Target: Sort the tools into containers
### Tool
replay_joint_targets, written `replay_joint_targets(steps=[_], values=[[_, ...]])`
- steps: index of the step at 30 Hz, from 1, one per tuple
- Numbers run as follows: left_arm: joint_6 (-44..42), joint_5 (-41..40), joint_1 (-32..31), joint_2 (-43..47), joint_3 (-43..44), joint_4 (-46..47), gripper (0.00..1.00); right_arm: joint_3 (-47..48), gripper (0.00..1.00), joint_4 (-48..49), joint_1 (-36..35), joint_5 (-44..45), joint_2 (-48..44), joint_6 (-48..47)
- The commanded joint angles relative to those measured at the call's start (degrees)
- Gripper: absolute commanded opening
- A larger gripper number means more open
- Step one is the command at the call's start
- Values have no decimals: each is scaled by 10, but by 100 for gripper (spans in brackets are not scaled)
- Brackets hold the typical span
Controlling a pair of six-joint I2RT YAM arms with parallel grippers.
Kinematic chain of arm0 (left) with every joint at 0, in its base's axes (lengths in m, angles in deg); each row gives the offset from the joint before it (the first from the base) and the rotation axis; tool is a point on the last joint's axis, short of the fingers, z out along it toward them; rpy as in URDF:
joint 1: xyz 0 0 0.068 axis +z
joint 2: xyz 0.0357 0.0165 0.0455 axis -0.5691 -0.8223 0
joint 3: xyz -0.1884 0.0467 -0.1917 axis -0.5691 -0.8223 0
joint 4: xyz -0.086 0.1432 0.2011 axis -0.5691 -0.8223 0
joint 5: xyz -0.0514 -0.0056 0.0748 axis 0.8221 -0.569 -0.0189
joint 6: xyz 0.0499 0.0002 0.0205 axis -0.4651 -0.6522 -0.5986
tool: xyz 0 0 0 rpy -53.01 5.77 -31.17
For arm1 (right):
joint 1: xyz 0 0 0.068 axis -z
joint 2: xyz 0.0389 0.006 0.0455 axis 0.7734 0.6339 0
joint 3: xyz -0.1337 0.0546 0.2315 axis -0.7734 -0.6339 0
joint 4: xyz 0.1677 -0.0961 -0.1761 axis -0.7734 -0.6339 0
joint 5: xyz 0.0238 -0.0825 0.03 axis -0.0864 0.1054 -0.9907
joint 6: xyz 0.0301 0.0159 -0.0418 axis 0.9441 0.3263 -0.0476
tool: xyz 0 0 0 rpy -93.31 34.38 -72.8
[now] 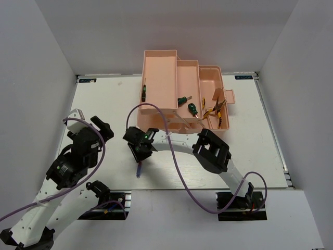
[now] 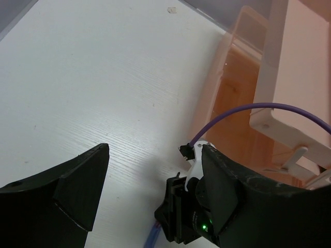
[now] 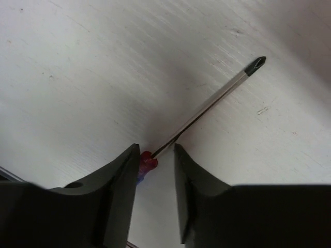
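Your right gripper [image 3: 155, 151] is down over the blue-handled screwdriver [image 3: 207, 106]. It looks to be the only tool lying loose on the tabletop [image 1: 104, 99], just in front of the salmon-pink toolbox [image 1: 161, 73]. The jaws stand apart and straddle the tool where the steel shaft meets the red collar of the handle. One finger touches the collar and the other shows a gap, so nothing is clamped yet. That looks a sensible spot to take it, since the handle gives the fingers more to bite on than the thin shaft.

Your left gripper [image 2: 155, 150] hangs over bare tabletop on the left, jaws wide apart and empty. It is well apart from the screwdriver, probably to leave the right arm room.

The toolbox is already sorted by kind. The slim black screwdriver [image 1: 144, 91] lies in the left tray, the two green-handled screwdrivers [image 1: 193, 108] in the middle one and the pliers [image 1: 216, 109] in the right compartment. The blue one most likely belongs beside the black one. Mind that it may roll if one finger pushes it first.
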Motion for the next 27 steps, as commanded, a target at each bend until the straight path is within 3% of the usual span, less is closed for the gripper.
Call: replay_joint_targets(steps=[1, 3, 12, 14, 22, 27], values=[[9, 5, 2, 7, -7, -9, 82, -26, 37, -34, -5, 19, 29, 16], [15, 10, 2, 13, -7, -14, 82, -31, 26, -35, -5, 24, 25, 7], [26, 16, 2, 37, -17, -19, 82, -94, 1, -11, -3, 49, 1, -59], [26, 21, 2, 37, -17, -25, 82, -94, 0, -3, -1, 49, -4, -68], [26, 21, 2, 37, -22, -25, 82, -104, 0, 31, 25, -149, -86, -196], [26, 26, 2, 37, -28, -20, 82, -106, 0, 31, 34, -199, -137, -229]])
